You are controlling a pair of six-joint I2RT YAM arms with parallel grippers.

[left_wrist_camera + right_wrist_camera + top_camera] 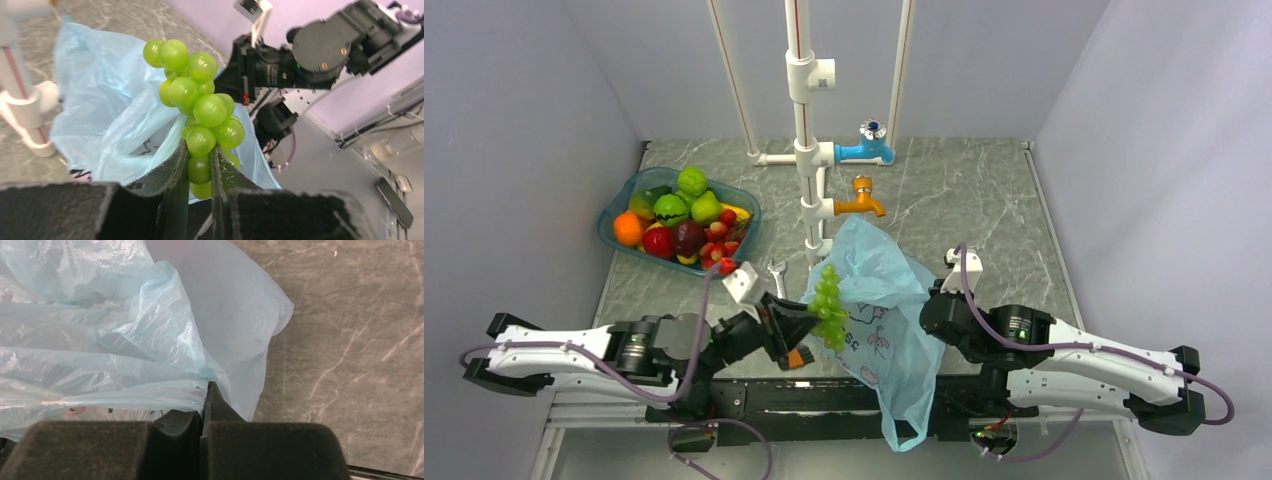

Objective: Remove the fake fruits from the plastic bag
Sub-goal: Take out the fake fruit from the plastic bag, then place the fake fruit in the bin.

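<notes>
Left fingers (176,185) clamp the grape bunch (200,100) by its middle; it could slip and fall. Right fingers (215,407) pinch the plastic bag (100,340) at 3 o'clock; it might tear.

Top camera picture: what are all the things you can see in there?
grape bunch: one, light green, held up at the bag's opening
plastic bag: one, light blue, between the arms, hanging over the near edge
fake fruits: many, mixed colours, piled in the basket
basket: one, teal, far left of the table
wrench: one, silver, just right of the basket
blue tap: one, on the white pipes
orange tap: one, below the blue one
table: one, grey marble
left gripper: black, shut on the grape bunch
right gripper: black, shut on the plastic bag
</notes>
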